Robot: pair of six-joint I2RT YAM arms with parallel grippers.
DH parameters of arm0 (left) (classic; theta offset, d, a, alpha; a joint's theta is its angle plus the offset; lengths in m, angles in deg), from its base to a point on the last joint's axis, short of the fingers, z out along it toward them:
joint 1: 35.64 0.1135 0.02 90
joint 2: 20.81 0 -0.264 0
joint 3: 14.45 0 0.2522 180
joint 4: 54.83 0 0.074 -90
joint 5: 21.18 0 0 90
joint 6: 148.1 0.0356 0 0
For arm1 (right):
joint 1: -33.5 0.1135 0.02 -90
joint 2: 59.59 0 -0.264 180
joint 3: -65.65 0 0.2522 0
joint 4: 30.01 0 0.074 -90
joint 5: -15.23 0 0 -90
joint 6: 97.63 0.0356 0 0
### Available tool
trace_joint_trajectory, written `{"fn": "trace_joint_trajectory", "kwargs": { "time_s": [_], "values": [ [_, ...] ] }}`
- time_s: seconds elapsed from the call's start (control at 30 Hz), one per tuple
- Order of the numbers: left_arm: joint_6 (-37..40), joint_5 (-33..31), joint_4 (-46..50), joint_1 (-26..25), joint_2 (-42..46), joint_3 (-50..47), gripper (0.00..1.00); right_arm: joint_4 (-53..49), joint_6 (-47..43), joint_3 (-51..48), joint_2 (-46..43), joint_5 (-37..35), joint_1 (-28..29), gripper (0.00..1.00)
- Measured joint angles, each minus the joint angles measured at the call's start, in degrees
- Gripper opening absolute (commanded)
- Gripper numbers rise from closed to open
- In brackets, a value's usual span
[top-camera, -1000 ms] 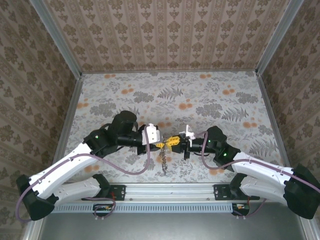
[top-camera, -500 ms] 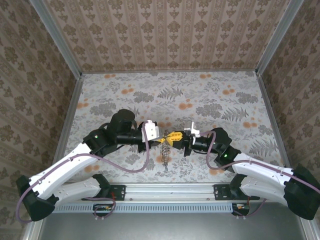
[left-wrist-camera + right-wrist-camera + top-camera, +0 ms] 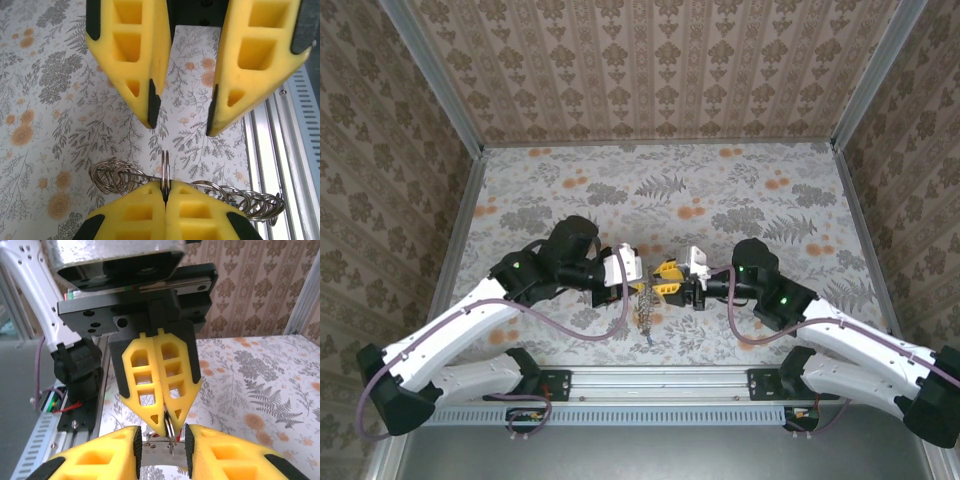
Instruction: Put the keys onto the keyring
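The left gripper (image 3: 165,189) has its jaws pressed together on one thin loop of the keyring (image 3: 115,176), at the bottom centre of the left wrist view. The rest of its chain of rings hangs below, over the table (image 3: 740,190). The right gripper (image 3: 183,121) faces it with jaws spread, holding nothing. A red speck (image 3: 159,433) beneath the left tips may be a key, but it is too small to tell. This looks like the ring-steadying step. Next, the right jaws close at the pinched loop, and the left jaws open.
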Motion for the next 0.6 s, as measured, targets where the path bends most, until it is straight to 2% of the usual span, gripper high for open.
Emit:
{"fn": "trace_joint_trajectory", "kwargs": {
  "time_s": [0.17, 0.4, 0.6],
  "values": [
    [2.14, 0.02, 3.06, -0.42, -1.90, 2.69, 0.00, -8.09, -3.21, 2.97, 2.71, 1.09, 0.00, 0.33],
    [4.02, 0.04, 5.60, -1.62, -4.17, 4.35, 0.00, -12.92, -3.43, 5.20, 5.88, 2.14, 0.00, 0.30],
    [5.05, 0.15, 6.78, -2.01, -5.64, 4.98, 0.00, -13.00, -2.95, 5.44, 6.19, 3.02, 0.00, 0.17]
  ]
}}
